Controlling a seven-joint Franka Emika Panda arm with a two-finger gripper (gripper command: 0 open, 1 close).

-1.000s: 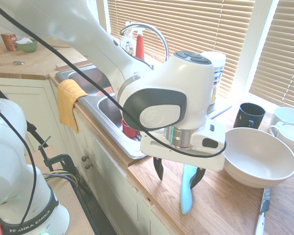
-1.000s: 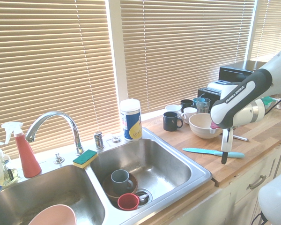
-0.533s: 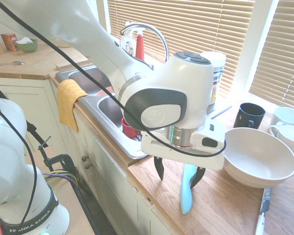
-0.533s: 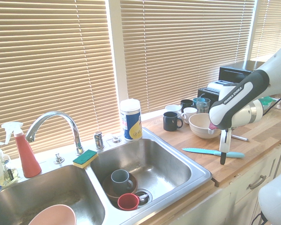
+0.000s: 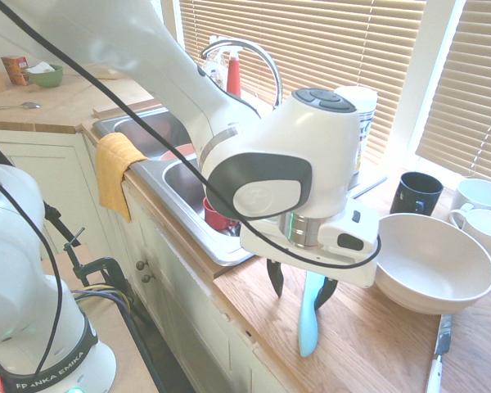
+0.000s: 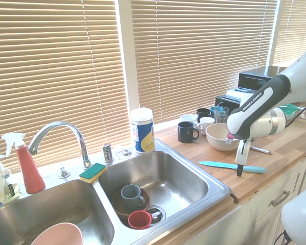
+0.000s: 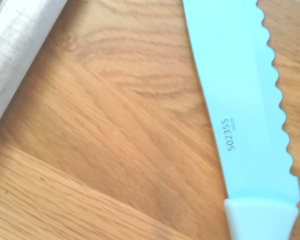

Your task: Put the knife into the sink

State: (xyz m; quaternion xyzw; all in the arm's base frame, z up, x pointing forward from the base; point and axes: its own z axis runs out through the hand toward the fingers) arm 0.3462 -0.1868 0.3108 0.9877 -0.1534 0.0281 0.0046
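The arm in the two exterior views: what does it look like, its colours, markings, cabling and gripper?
A glossy white arm with rounded joints, dark grey panels and a round grey end cap. White "FRANKA EMIKA" lettering runs along a dark band. Black cables drape over it. The gripper has a white block body and two short black fingers.

A large off-white bowl [image 5: 432,260] sits on the wooden countertop [image 5: 368,344], with a dark mug [image 5: 416,193] and two white mugs [image 5: 479,195] behind it near the blinds [image 6: 56,66]. A metal-bladed knife with a white handle [image 5: 438,350] lies just in front of the bowl. A white cylindrical canister [image 6: 142,130] stands by the window (its label is blue and yellow). A yellow-and-green sponge [image 6: 93,172] rests near a red spray bottle [image 6: 26,163]. A grey mug [image 6: 131,195] and a red cup [image 6: 139,219] stand on a brown plate [image 6: 118,202], and a pink bowl [image 6: 58,235] shows further left. A yellow cloth [image 5: 114,170] hangs over the counter edge.
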